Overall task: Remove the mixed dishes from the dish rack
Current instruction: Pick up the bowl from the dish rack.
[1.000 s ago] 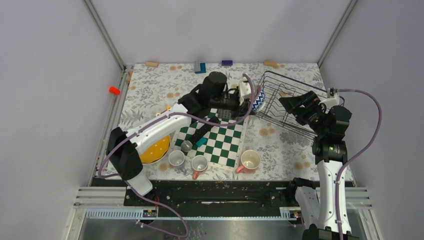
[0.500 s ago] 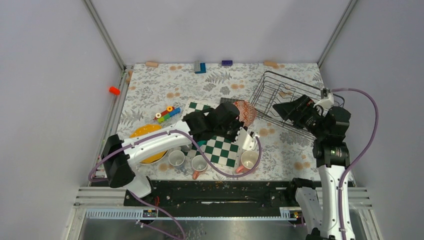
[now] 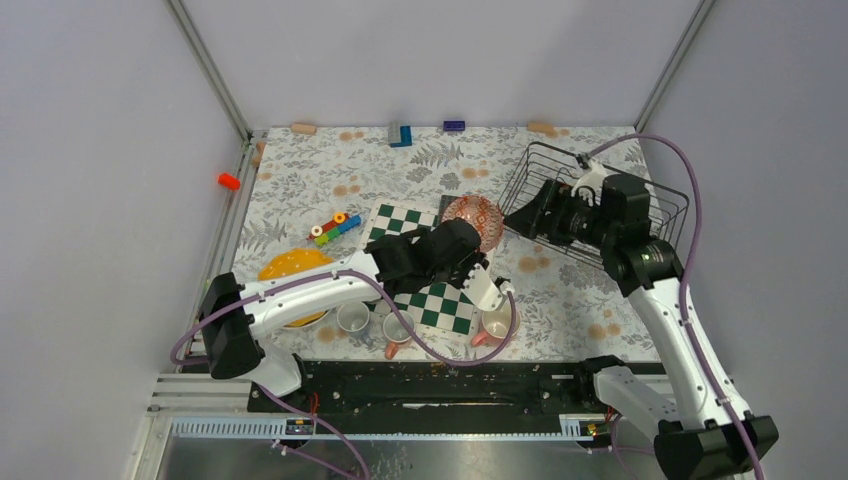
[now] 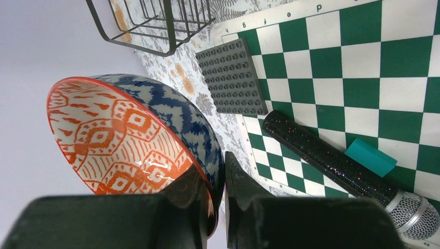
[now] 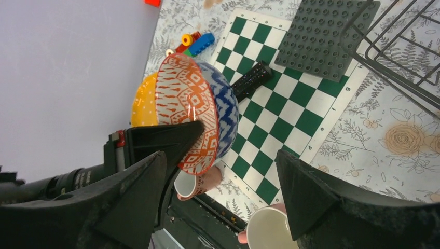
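My left gripper [image 4: 222,182] is shut on the rim of the small red-and-white patterned dish [image 4: 129,135], which is blue outside. It holds the dish tilted above the chessboard's far right corner [image 3: 473,218]. The black wire dish rack [image 3: 640,195] stands at the right, and no dish shows inside it. My right gripper [image 5: 223,192] is open and empty at the rack's left edge [image 3: 532,212], facing the dish [image 5: 194,111]. The yellow-orange plate [image 3: 290,268] lies at the left. Three mugs [image 3: 352,317] [image 3: 398,327] [image 3: 497,322] stand along the near edge.
The green-and-white chessboard [image 3: 430,295] carries a dark grey studded plate [image 4: 233,78], a black stick with a silver head [image 4: 332,161] and a teal block [image 4: 371,157]. Coloured toy blocks [image 3: 335,228] lie left of the board. Small blocks line the far edge [image 3: 400,133].
My left arm has carried the patterned dish from the rack's left side down over the chessboard. My right arm has swung left, its gripper now at the rack's left edge.
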`<control>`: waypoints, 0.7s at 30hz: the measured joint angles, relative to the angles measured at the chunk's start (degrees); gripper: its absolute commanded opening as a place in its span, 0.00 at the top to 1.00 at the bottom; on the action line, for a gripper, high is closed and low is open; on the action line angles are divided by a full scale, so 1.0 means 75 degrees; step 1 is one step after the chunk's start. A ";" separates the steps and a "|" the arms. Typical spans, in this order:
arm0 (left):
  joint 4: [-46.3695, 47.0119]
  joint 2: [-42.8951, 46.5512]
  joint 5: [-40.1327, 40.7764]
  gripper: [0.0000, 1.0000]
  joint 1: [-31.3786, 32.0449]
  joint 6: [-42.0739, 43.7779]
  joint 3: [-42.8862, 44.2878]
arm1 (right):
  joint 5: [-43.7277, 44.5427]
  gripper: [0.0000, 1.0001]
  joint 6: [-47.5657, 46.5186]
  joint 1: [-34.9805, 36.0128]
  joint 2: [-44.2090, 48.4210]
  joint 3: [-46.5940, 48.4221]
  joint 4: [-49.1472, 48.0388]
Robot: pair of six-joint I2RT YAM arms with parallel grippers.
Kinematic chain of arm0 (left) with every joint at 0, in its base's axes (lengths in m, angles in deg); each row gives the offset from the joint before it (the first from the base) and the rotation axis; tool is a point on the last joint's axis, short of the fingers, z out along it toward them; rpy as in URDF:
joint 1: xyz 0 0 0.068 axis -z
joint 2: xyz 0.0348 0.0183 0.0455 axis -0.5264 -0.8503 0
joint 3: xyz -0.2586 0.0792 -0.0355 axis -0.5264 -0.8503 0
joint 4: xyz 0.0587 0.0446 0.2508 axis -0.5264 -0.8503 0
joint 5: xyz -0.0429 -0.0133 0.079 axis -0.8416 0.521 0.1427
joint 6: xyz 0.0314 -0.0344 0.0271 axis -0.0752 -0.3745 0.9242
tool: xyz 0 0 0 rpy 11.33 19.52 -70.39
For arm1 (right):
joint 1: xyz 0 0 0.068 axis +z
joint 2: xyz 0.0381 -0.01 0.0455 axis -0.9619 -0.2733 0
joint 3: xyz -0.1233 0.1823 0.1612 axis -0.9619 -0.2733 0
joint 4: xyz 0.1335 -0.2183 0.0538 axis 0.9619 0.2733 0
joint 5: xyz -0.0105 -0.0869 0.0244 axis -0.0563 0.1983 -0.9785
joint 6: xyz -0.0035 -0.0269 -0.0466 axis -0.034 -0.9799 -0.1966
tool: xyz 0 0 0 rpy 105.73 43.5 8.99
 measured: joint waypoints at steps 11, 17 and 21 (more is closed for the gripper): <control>0.0000 0.0000 0.0233 1.00 0.0125 0.0271 -0.0041 | 0.1271 0.52 -0.0641 0.1460 -0.1687 0.1102 0.0670; -0.0006 0.0000 0.0309 1.00 0.0166 0.0315 -0.0041 | 0.2017 0.77 -0.0819 0.1938 -0.2256 0.1515 0.1005; -0.0122 -0.0035 0.0437 0.60 0.0166 0.0341 -0.0041 | 0.2524 1.00 -0.1023 0.2162 -0.2556 0.1746 0.1256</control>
